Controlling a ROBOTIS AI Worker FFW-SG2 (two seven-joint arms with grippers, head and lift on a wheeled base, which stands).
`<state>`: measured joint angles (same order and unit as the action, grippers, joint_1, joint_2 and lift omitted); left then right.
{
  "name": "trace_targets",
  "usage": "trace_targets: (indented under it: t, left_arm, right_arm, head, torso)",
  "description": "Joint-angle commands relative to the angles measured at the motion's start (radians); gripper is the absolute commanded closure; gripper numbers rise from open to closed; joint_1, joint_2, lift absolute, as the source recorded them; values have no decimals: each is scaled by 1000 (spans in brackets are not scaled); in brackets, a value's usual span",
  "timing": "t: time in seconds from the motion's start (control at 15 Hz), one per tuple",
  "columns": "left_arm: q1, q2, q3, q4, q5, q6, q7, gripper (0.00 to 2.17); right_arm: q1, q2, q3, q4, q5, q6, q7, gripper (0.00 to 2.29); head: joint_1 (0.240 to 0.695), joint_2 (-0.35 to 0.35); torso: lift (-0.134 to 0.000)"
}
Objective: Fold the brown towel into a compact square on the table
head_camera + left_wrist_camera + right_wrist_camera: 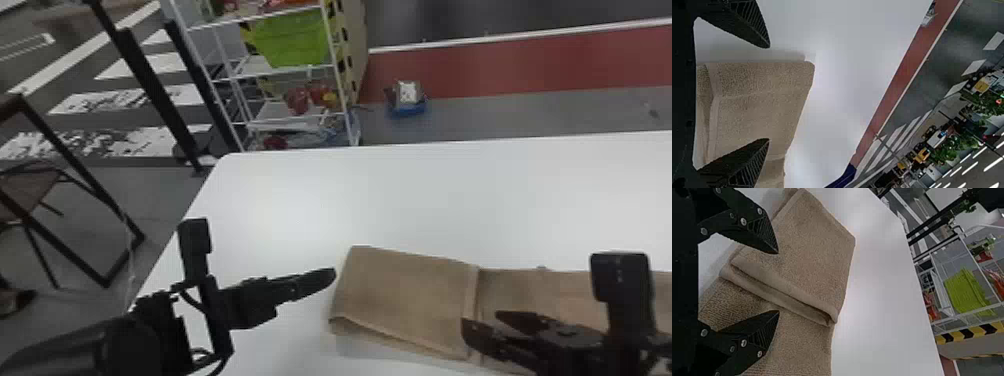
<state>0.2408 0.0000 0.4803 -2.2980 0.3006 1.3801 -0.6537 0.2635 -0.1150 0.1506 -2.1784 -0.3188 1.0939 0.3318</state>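
The brown towel (400, 295) lies on the white table with its left part folded over, the hemmed edge crossing its middle. Just left of the towel's folded end is my left gripper (327, 275); in the left wrist view the left gripper (769, 94) stands open, the towel (758, 105) beyond its fingers. My right gripper (480, 322) is over the towel near the hemmed edge. In the right wrist view the right gripper (778, 282) is open, its fingers apart above the layered hem of the towel (813, 254), nothing between them.
The white table (400, 200) stretches behind the towel, its left edge running beside my left arm. Beyond it stand a wire shelf with a green bin (292, 37), a blue item (406, 100) on the floor and a chair (30, 190) at left.
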Motion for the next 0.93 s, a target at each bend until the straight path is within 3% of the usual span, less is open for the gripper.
trace_targets:
  t: [0.0, 0.6, 0.87]
  left_arm:
    - [2, -3, 0, 0, 0, 0, -1, 36]
    - [-3, -3, 1, 6, 2, -3, -1, 36]
    - [-5, -3, 4, 6, 2, -3, -3, 36]
  right_arm:
    - [-13, 3, 4, 23, 1, -8, -16, 407]
    - [-118, 5, 63, 124, 0, 41, -51, 417]
    - [-148, 6, 87, 131, -6, 77, -50, 1025]
  head:
    - [695, 300]
    - [695, 296]
    - [695, 320]
  torso:
    - [-123]
    - [-123]
    - [-123]
